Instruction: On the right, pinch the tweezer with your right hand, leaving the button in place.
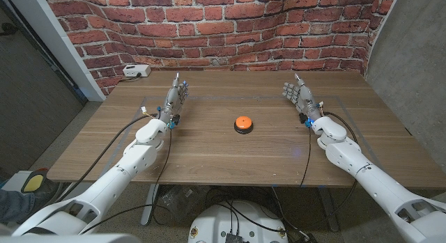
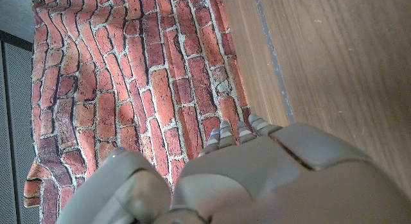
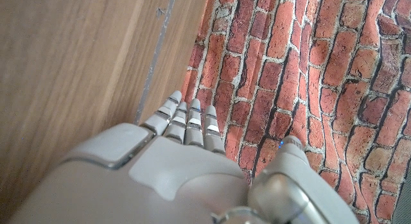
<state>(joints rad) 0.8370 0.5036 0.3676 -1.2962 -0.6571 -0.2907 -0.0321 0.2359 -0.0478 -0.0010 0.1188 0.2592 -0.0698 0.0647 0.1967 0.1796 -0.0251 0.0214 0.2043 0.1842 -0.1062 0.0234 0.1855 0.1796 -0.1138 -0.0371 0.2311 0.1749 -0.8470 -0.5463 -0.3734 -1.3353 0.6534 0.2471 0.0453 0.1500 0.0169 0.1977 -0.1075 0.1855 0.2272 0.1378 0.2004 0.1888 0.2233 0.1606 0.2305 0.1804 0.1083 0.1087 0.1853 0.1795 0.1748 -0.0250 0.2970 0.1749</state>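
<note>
button, round orange on black base, at table centre; right hand at 2 o'clock, left hand at 10 o'clock, fingers extended, holding nothing.

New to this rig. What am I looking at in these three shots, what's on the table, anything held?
It is a stationary two-armed robot with humanlike hands, at a brown wooden table before a red brick wall.

The head view looks down from the robot's head. The left hand and right hand stand apart near the table's far side, fingers extended, holding nothing.

The other two pictures come from cameras on each wrist, looking along the palm of that hand: the left hand and the right hand, with tabletop and brick beyond.

A round orange button on a dark base sits mid-table. A small white box lies at the far left corner. I see no tweezer.
</note>
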